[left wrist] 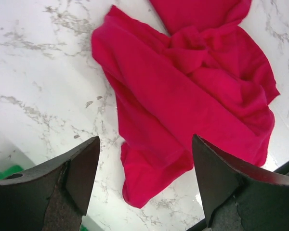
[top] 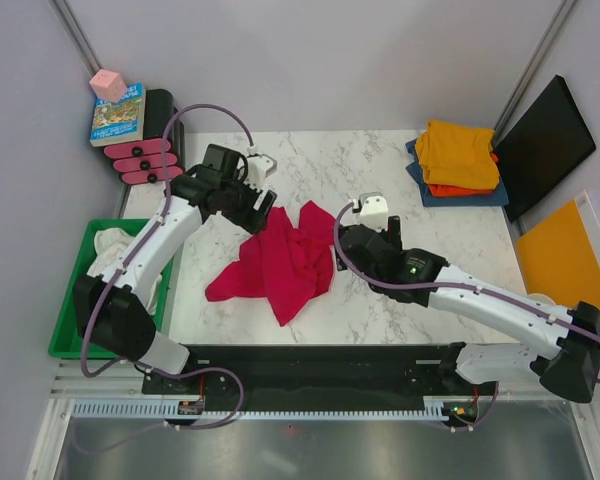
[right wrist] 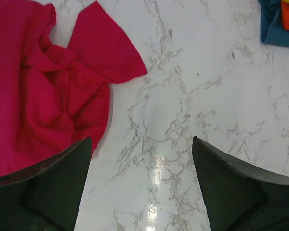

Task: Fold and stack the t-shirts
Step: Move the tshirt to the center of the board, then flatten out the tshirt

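Since the crumpled crimson-red cotton t-shirt [top: 275, 262] is lying in a heap in the middle of the white marble-patterned table [top: 430, 230], I'd say the step in hand is getting it spread flat before any folding happens.

Both pincers are spread wide with nothing in them. The left gripper [left wrist: 144, 144] hovers over the shirt's far-left part. The right gripper [right wrist: 140, 142] is over bare marble just beside the shirt's right edge.

My take on doing this well:
- Grab outer edges or corners, one per arm, not the knotted bunch in the middle.
- The loose flap on the far-right side looks like the easy pick for the right arm.
- Pinch a single layer if possible, then pull the two grips apart and lay it down smooth.

Orientation-wise, in the top view the heap's long axis runs roughly diagonally, from a tail at near-left up to that flap at far-right. Which end is collar and which is hem, I can't tell, it's too scrunched.

The folded yellow-orange t-shirt [top: 458, 152] sits on top of the stack in the far-right corner, well apart from the red one.
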Available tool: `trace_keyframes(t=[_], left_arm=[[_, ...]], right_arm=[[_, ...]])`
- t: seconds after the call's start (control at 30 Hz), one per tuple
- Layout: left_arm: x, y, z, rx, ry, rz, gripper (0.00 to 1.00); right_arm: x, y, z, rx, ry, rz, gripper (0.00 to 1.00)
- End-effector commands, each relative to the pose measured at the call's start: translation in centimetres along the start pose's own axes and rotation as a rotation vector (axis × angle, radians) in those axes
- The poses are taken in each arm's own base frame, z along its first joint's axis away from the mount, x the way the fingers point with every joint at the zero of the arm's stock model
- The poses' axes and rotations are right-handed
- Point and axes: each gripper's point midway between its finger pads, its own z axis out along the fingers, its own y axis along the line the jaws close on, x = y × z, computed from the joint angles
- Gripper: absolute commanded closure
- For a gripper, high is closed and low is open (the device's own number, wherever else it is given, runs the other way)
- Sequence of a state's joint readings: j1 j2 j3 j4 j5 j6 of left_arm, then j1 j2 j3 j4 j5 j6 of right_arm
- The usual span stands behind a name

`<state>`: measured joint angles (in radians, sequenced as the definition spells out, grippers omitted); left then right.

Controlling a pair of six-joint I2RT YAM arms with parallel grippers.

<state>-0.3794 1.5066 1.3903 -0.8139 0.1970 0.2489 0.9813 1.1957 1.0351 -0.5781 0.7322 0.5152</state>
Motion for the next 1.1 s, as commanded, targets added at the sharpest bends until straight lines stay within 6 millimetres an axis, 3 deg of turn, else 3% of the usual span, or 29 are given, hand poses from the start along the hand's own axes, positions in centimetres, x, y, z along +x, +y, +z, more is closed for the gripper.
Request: trace_keyframes(t=[0.0, 0.1, 0.17, 0.23, 0.27, 0.3, 0.37, 0.4, 0.47, 0.5, 0.67, 0.83, 1.03, 1.07], left_arm=[[-2.3, 2.8, -2.7, -0.1, -0.172, -0.099, 0.16], [-0.9, 3.9, -3.9, -0.113, -0.186, -0.167, 0.16], [-0.1, 4.4, -5.1, -0.125, -0.21, -0.193, 0.16], [2.0, 4.3, -4.9, -0.122, -0.185, -0.214, 0.16], [2.5, 4.1, -5.0, -0.122, -0.184, -0.214, 0.16], [3.7, 3.8, -4.8, -0.123, -0.169, -0.218, 0.16], [4.9, 3.6, -4.5, -0.129, -0.147, -0.235, 0.16], [5.9, 3.4, -4.2, -0.126, -0.13, -0.249, 0.17], [6.7, 3.1, -4.0, -0.114, -0.124, -0.274, 0.17], [7.3, 2.8, -3.9, -0.107, -0.119, -0.284, 0.17], [8.8, 2.5, -3.5, -0.099, -0.087, -0.29, 0.17], [9.5, 2.3, -3.3, -0.093, -0.068, -0.295, 0.18], [10.1, 2.4, -2.8, -0.095, -0.044, -0.305, 0.19], [10.3, 2.5, -2.7, -0.098, -0.038, -0.307, 0.19]], right_arm=[[3.9, 1.3, 2.2, 0.004, 0.1, -0.005, 0.16], [4.8, 2.1, 4.5, 0.018, 0.138, 0.008, 0.27], [4.8, 2.1, 6.6, 0.022, 0.157, 0.052, 0.28], [5.3, 2.5, 8.9, 0.025, 0.188, 0.054, 0.28], [4.3, 3.0, 10.0, 0.01, 0.18, 0.081, 0.28], [5.3, 3.2, 11.3, 0.026, 0.207, 0.06, 0.28], [4.0, 3.7, 12.8, 0.028, 0.189, 0.057, 0.28], [4.9, 3.8, 14.1, 0.043, 0.212, 0.035, 0.28], [3.6, 4.2, 15.5, 0.041, 0.201, 0.035, 0.28], [4.2, 4.4, 16.5, 0.049, 0.217, 0.02, 0.27], [2.9, 4.7, 19.7, 0.053, 0.215, 0.025, 0.27], [4.7, 4.1, 21.4, 0.065, 0.272, 0.049, 0.28], [8.2, 3.6, 21.3, 0.072, 0.349, 0.071, 0.32], [8.8, 3.8, 21.2, 0.064, 0.363, 0.069, 0.36]])
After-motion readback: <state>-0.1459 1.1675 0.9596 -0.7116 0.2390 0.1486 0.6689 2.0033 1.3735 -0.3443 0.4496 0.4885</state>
